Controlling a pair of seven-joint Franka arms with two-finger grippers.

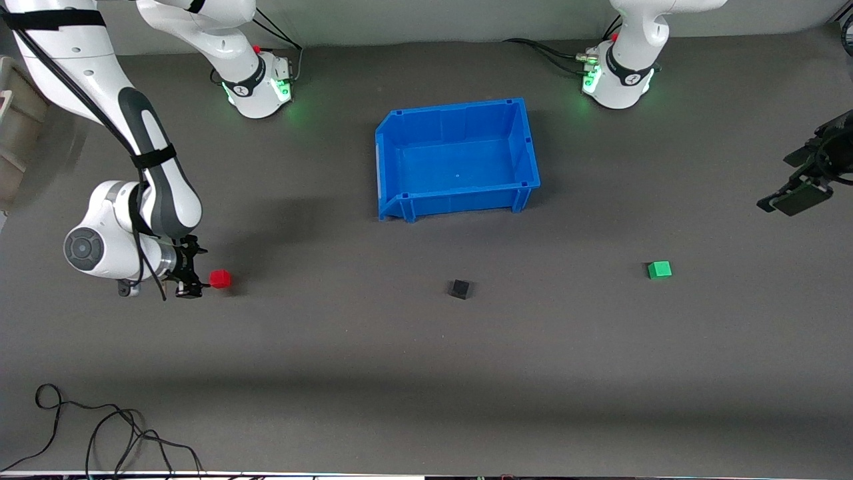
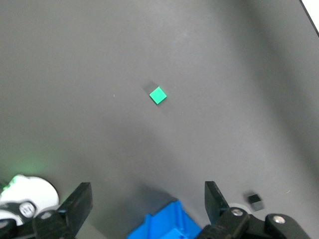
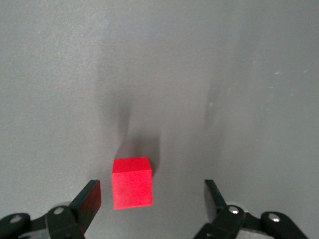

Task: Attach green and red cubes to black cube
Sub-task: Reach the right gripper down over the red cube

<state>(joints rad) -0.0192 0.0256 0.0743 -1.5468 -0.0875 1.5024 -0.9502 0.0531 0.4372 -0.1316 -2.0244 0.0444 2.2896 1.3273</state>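
Front view: right gripper sits low over the mat at the right arm's end of the table, just beside the red cube, cube not yet held from the look of it. Black cube lies mid-table, nearer the camera than the blue bin; green cube lies toward the left arm's end, well apart from the black one. Left gripper hangs up in the air over the mat at the left arm's end, near the view's edge, holding nothing. Loose cable lies at the near edge on the right arm's end, out of the working lane. Left wrist view: left gripper spread wide, nothing between the fingers, green cube well below it on bare mat, bin corner and black cube also in sight. Right wrist view: right gripper spread wide, red cube between the fingers but closer to one, touching neither. Step in hand, as I judge it: first pick, red cube. Next move calls for centring on the cube, closing, then carrying it to the black cube. Open mat all around each cube; bin stands clear of the straight run between them.
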